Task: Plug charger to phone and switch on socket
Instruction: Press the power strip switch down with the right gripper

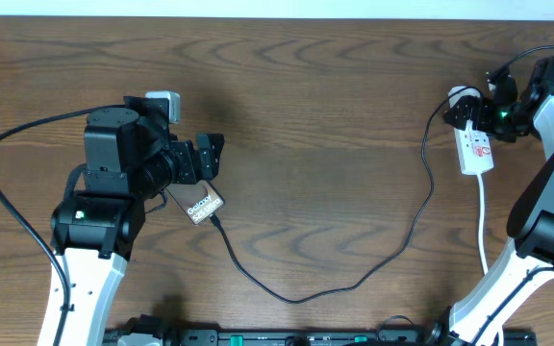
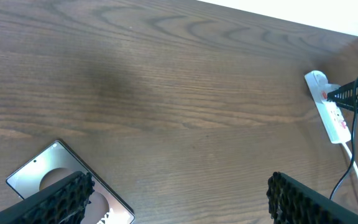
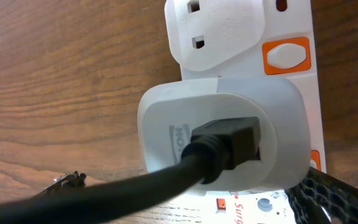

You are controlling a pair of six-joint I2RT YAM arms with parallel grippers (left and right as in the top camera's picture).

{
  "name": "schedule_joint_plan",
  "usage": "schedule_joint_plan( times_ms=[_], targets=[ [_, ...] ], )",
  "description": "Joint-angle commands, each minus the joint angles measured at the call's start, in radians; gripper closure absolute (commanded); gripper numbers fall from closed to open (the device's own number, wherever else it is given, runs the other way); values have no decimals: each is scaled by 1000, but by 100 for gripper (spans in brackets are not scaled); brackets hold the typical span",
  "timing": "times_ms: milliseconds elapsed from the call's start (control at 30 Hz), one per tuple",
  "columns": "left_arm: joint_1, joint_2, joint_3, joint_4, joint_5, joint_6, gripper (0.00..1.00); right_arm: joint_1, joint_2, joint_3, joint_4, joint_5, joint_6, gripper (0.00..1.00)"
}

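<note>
The phone (image 1: 200, 204) lies flat on the wood table with its white text end toward the front; it also shows in the left wrist view (image 2: 42, 177). The charger cable (image 1: 354, 279) runs from the phone's text end in a long loop to a white adapter (image 3: 222, 143) plugged into the socket (image 1: 476, 146). I cannot tell if the plug tip is seated in the phone. My left gripper (image 1: 203, 157) (image 2: 179, 190) is open and empty over the phone's far end. My right gripper (image 1: 477, 111) (image 3: 197, 196) is open, close over the socket's adapter end, near an orange switch (image 3: 284, 54).
The socket also shows far right in the left wrist view (image 2: 331, 115), with its white lead (image 1: 482, 216) running toward the front. The right arm's base (image 1: 546, 221) stands at the front edge, right of centre. The left arm's thick black cable (image 1: 8, 202) loops at the left.
</note>
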Motion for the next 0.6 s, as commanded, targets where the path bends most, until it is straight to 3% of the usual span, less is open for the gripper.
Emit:
schedule_joint_plan(
  times_ms=[0,567],
  targets=[
    [-2,-1,24,-1,-13,-2,8,16,45,-7,-6,-2,75,1],
    [-2,-1,24,-1,-13,-2,8,-25,-144,-7,-60,179,108,1]
  ],
)
